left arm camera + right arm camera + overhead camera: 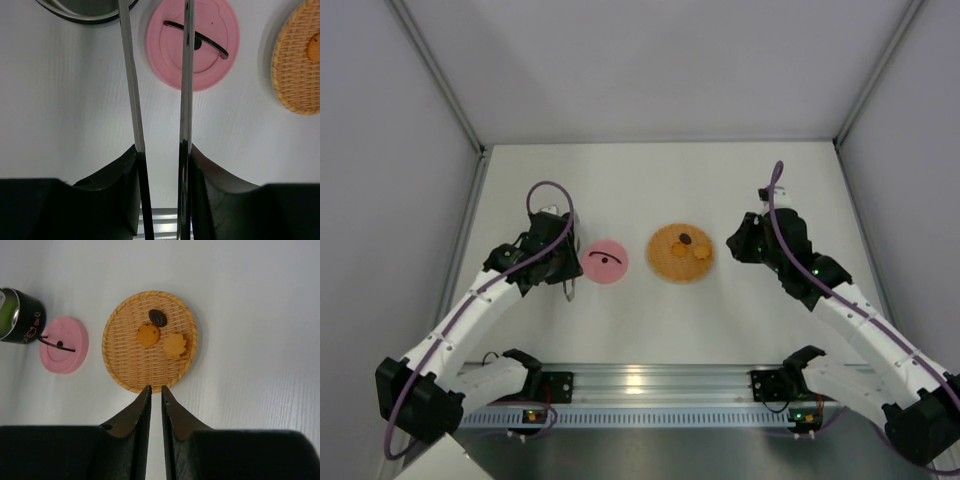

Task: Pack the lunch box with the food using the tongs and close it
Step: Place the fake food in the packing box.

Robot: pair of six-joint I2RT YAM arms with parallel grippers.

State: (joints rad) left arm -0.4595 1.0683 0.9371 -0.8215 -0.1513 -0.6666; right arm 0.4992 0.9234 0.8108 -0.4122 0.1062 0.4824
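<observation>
Left gripper (162,150) clamps the slim silver metal tongs (132,90); right gripper (155,389) hovers nearly closed, empty, near the round orange woven plate (127,372)

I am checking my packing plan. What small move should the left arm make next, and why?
Probably swing the left hand right, toward the orange plate: it grips the tongs beside the pink lid, while three food pieces wait on the plate.

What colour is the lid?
The lid is pink with a black mark, clearest in the left wrist view.
</observation>
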